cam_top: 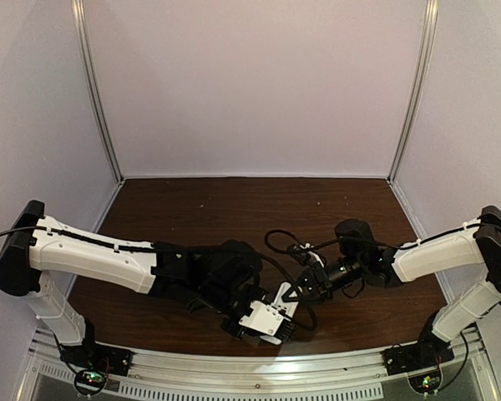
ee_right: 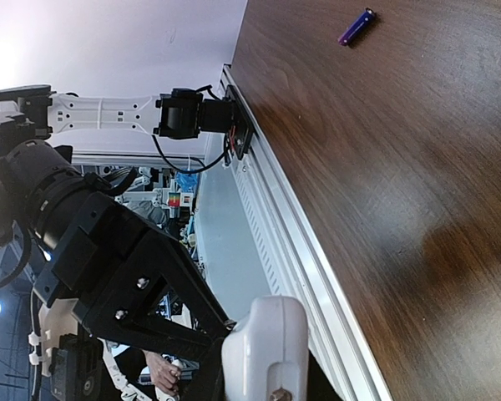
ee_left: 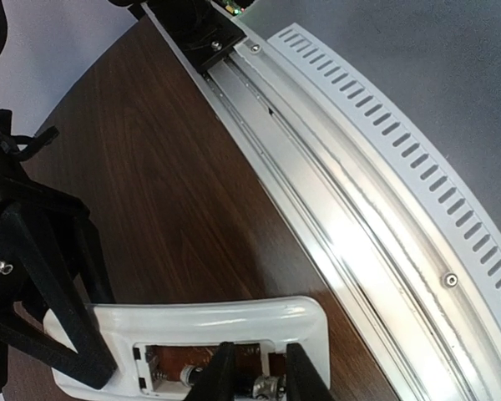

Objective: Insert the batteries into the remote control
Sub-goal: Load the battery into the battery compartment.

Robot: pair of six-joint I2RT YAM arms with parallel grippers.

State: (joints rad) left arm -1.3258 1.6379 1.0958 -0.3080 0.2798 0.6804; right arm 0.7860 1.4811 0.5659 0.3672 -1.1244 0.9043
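Remote control [ee_left: 234, 322] is pinched at one end by the right tool [cam_top: 292, 296] at the desk's [ee_left: 167, 184] near edge, so the left tool [ee_left: 263, 376], fingers [ee_left: 305, 376] nearly together over the open bay [ee_left: 171, 363] on I cannot tell what, should press gently and straight.

I see both arms reaching inward, left gripper [cam_top: 238, 324] and right gripper [cam_top: 299, 294] meeting at the white remote control [cam_top: 265, 318], near the table's [cam_top: 192, 209] front edge.
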